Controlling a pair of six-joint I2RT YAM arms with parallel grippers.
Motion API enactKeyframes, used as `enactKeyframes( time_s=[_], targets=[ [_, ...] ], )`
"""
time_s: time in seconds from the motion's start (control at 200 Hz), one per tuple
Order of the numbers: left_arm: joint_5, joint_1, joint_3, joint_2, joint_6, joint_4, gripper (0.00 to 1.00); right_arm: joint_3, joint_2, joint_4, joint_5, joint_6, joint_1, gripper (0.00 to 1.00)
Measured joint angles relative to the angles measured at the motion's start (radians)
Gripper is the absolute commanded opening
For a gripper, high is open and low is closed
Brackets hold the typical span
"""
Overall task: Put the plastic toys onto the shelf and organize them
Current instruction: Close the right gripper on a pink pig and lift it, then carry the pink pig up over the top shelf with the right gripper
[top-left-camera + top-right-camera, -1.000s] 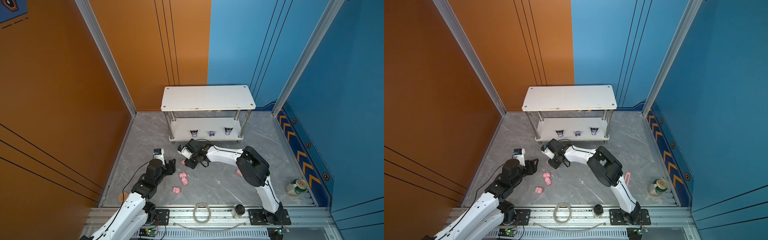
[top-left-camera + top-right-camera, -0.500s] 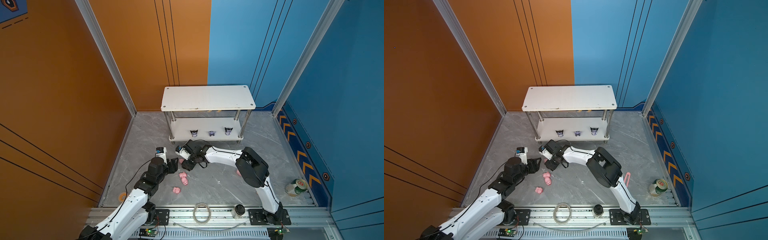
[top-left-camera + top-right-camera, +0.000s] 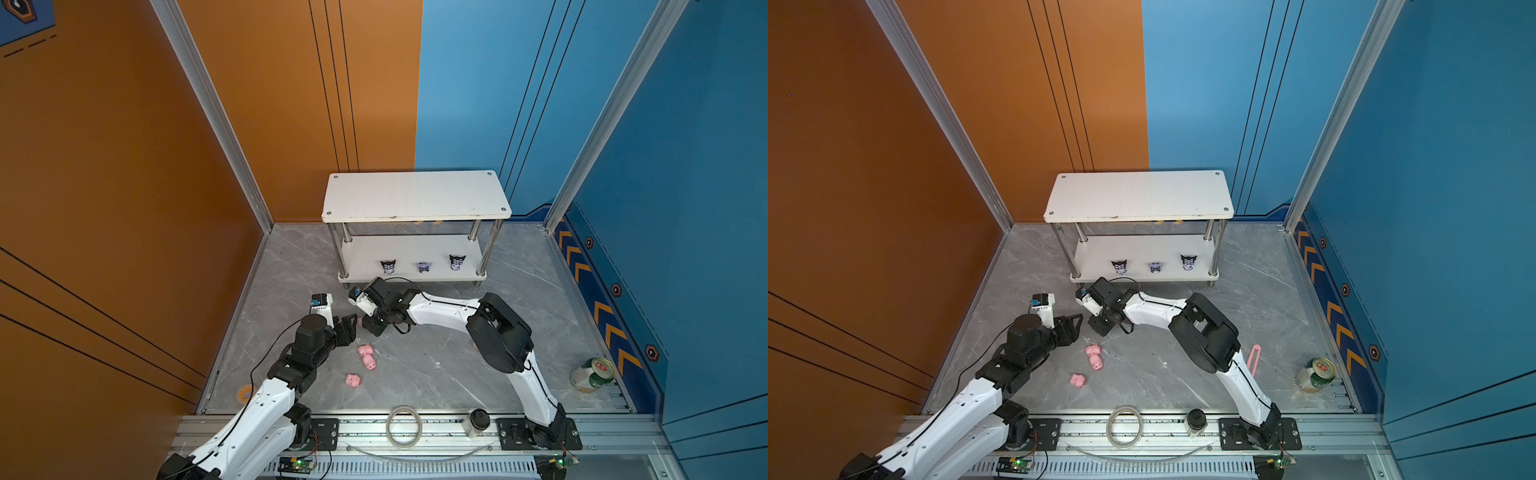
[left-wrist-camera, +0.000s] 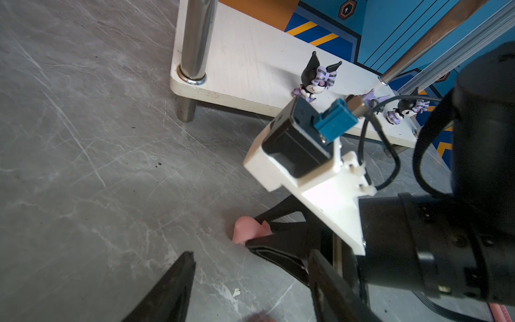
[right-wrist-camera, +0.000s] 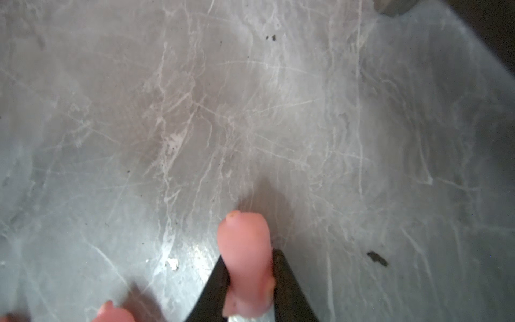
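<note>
The white two-tier shelf (image 3: 415,195) (image 3: 1138,195) stands at the back. Three black-and-purple figures (image 3: 388,267) (image 3: 423,267) (image 3: 457,262) line its lower board, also seen in the left wrist view (image 4: 317,78). My right gripper (image 3: 368,322) (image 5: 249,256) is low over the floor, shut on a pink pig (image 5: 245,245) (image 4: 248,230). My left gripper (image 3: 351,328) (image 4: 250,267) is open right beside it, with nothing between its jaws. Three more pigs (image 3: 365,351) (image 3: 370,364) (image 3: 353,380) lie on the floor just in front of both grippers.
A green can (image 3: 592,374) lies at the front right, and a flat pink strip (image 3: 1252,356) lies by the right arm. A clear tape ring (image 3: 404,426) and a small jar (image 3: 477,420) sit on the front rail. Orange and blue walls enclose the grey floor.
My right gripper opened and then closed on the pig, shifting a little to the left. My left arm barely moved, keeping its open gripper next to the right one.
</note>
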Motion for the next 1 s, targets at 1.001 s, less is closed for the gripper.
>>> enactKeyframes(
  time_s=[1.001],
  targets=[
    [0.029, -0.004, 0.017, 0.031, 0.019, 0.006, 0.66, 0.367, -0.709, -0.624, 0.689, 0.101, -0.446, 0.14]
  ],
)
